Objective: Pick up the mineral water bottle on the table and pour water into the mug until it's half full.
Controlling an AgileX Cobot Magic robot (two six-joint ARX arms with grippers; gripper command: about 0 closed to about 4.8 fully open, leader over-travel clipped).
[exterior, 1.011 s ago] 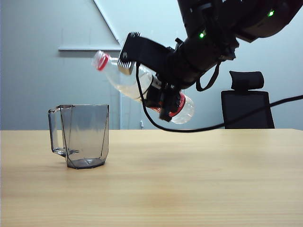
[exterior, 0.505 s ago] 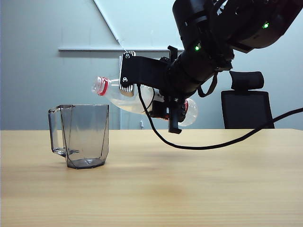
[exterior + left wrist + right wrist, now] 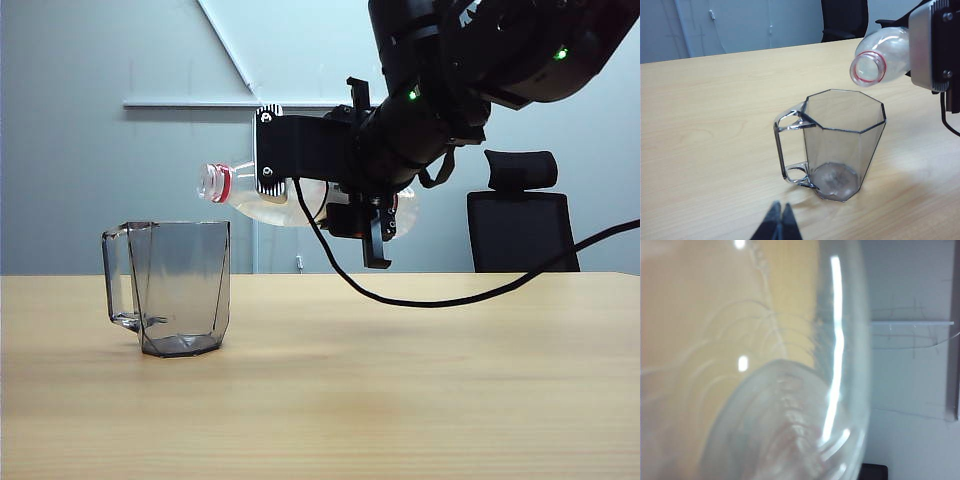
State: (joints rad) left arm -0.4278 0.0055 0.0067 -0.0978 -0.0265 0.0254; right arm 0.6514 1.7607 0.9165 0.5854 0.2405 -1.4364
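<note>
Our right gripper (image 3: 345,190) has its jaws closed around the middle of the bottle (image 3: 285,197), and it holds the bottle up in the air on its side. We keep the bottle lying almost flat so the water (image 3: 300,212) can run toward the open mouth. The mouth with its red ring (image 3: 869,69) points left and sits just above the right rim of the mug (image 3: 178,288), so the water should fall inside and not on the table (image 3: 420,380). No water is coming out yet, and the mug looks empty.

Our left gripper (image 3: 779,223) waits low on the near side of the mug, with its jaws shut together and nothing in them. It stays out of the way of the pour.

The mug stands upright on the left part of the table, handle turned away from the bottle. We think the next thing is to tip the bottle a bit more.
</note>
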